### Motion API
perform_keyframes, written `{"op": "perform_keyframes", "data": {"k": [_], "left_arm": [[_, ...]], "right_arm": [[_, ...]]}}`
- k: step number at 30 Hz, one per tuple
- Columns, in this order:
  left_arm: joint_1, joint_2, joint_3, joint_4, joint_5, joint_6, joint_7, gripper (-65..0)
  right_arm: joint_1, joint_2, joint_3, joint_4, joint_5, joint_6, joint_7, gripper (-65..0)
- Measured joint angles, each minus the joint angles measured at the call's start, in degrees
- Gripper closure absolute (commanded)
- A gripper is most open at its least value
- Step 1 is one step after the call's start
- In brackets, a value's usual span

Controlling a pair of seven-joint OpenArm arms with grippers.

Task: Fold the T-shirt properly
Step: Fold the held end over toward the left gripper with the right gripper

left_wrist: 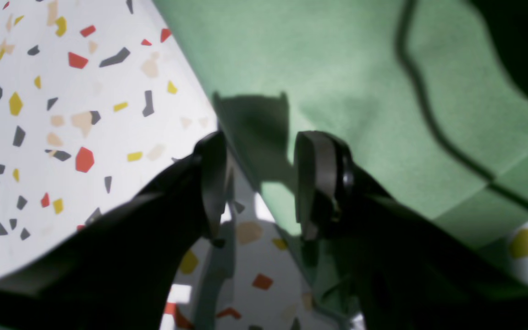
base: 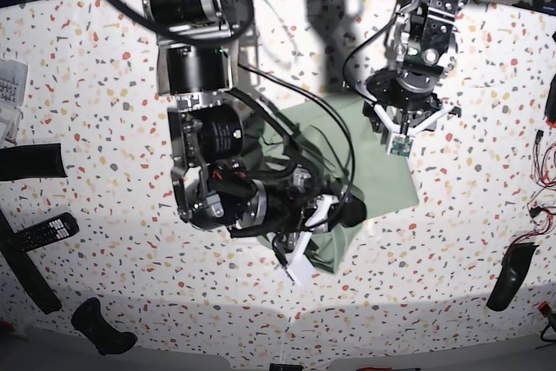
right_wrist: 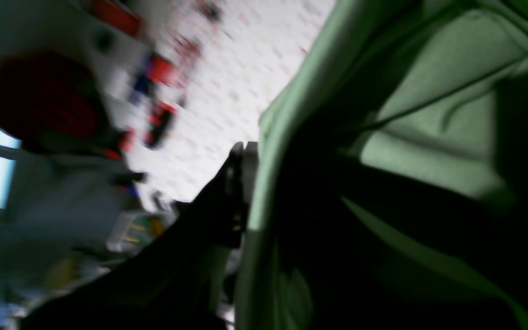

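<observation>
Base view: no legible writing anywhere; a label on the right arm's motor housing is too small to read. T-shirt point(base: 373, 175), sage green, lies partly bunched mid-table on the speckled terrazzo tabletop point(base: 469, 249). Right gripper point(base: 326, 215) reaches in well above the table, tilted at a slant, jaws pressed together pinching a raised fold of the shirt. Left gripper point(left_wrist: 257, 183) points straight down over the shirt's edge, jaws spread, holding nothing. Remote control point(base: 43, 232) lies near the table's edge, well apart.

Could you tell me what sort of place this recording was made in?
Probably a robotics lab bench: a terrazzo-patterned table holding two cabled robot arms over the T-shirt, with a remote control and loose wires lying at its edges.
</observation>
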Motion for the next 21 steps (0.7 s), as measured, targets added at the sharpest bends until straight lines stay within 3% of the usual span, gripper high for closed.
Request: {"op": "perform_keyframes", "data": {"k": [10,17,21], "left_arm": [[0.0,0.0,0.0,0.0,0.0,0.0,0.0,-23.4],[0.0,0.0,0.0,0.0,0.0,0.0,0.0,-23.4],[0.0,0.0,0.0,0.0,0.0,0.0,0.0,-23.4]], "right_arm": [[-0.5,0.0,-0.2,0.0,6.0,0.0,-0.1,0.0],[-1.6,0.0,-5.8,0.0,5.4,0.0,0.0,0.0],[-2.1,0.0,-9.3,0.0,1.2,0.0,-0.2,0.0]]}}
